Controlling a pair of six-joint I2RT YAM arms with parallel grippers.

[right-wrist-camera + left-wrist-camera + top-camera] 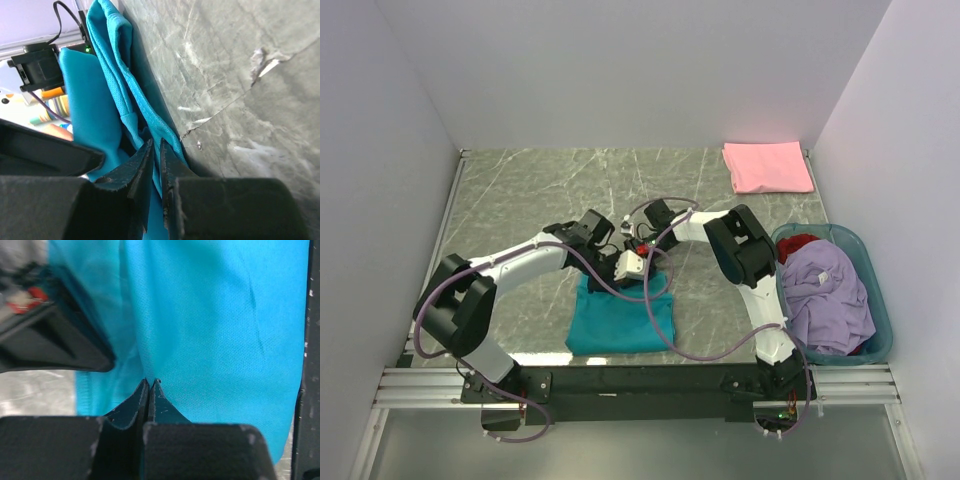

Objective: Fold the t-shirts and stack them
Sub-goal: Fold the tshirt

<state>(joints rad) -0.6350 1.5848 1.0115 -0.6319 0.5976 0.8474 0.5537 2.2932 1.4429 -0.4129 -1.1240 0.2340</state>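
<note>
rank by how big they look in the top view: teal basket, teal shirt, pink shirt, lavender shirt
1. teal basket
2. teal t-shirt and lavender t-shirt: too alike to rank, each partly hidden
3. pink t-shirt, folded, at the far edge, so distance may shrink it

**Top external view.** Fixed camera above and behind the arm bases, looking down and forward; distant, it takes in the whole bench (520, 190).

**Left wrist view.** Camera behind the left tool (150, 384), looking along its fingers; very close, the teal t-shirt (215, 315) fills the field.

**Right wrist view.** Camera behind the right tool (156, 146), equally close and rolled sideways; it takes in cloth and bench.

**Shared area.** All three views show the teal t-shirt.
</note>
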